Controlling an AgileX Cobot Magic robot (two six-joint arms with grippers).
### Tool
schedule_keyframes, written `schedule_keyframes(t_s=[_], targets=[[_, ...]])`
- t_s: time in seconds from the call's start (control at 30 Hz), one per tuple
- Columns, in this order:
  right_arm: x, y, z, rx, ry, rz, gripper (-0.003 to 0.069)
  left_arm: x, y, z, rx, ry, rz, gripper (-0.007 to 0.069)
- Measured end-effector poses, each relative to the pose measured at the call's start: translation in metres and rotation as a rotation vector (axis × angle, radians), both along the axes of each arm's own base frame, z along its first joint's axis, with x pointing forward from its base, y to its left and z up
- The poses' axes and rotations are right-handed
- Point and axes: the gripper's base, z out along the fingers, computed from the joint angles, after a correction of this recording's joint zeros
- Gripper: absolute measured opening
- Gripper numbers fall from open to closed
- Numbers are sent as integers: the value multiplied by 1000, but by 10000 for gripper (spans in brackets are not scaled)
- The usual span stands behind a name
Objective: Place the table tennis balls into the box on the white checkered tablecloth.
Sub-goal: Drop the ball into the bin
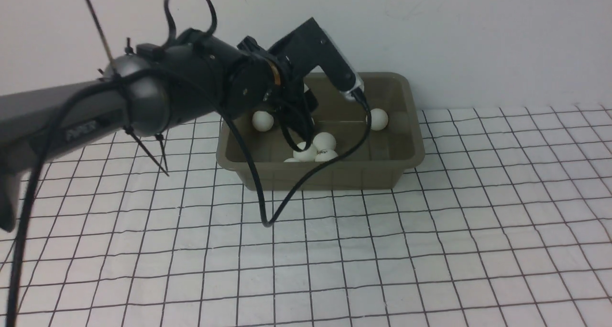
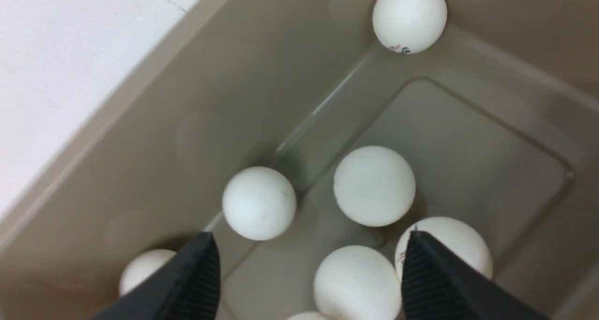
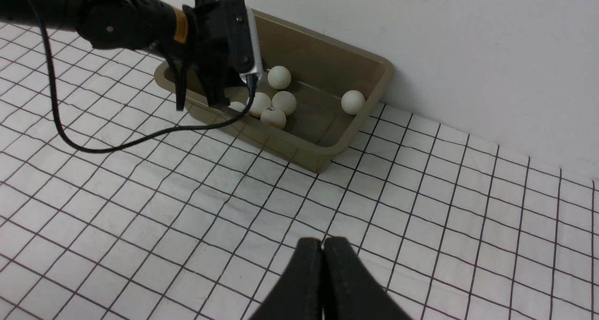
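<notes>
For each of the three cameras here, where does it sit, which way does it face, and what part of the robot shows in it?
Front view: between the arms, facing the wall; the left arm reaches over the box on the tablecloth.
Left wrist view: on the left arm, looking down into the box at the balls; the open left end effector shows.
Right wrist view: on the right arm, above the cloth, facing the box; the shut right end effector shows.
Shared: all see box and balls.

The cloth (image 1: 430, 250), white with a thin black grid and slightly wrinkled, carries the box (image 1: 334, 176) at its far edge by the wall; a black cable (image 1: 267, 222) hangs from the left arm in front of the box
</notes>
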Motion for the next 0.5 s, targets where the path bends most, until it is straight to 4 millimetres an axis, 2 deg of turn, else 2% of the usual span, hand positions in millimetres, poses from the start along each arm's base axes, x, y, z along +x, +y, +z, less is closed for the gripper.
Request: schedule_keyframes(t_s=[0.1, 0.13, 0.17, 0.3, 0.37, 0.43, 0.5], targets=[[0, 0, 0, 2, 1, 1, -18, -9, 6, 36, 0, -45, 3, 419], [0, 0, 0, 2, 1, 1, -18, -15, 10, 53, 0, -55, 10, 377], [0, 0, 0, 1, 0, 2, -18, -25, 16, 78, -11, -73, 25, 320], [0, 0, 0, -29, -14, 15, -18, -68, 44, 147, -34, -73, 93, 78], [1, -2, 0, -61, -27, 6, -18, -94, 58, 170, -35, -70, 115, 21], [2, -5, 0, -90, -39, -15, -18, -121, 73, 184, -47, -65, 131, -2], [4, -9, 0, -125, -53, -43, -18, -144, 85, 187, -63, -57, 139, -4]])
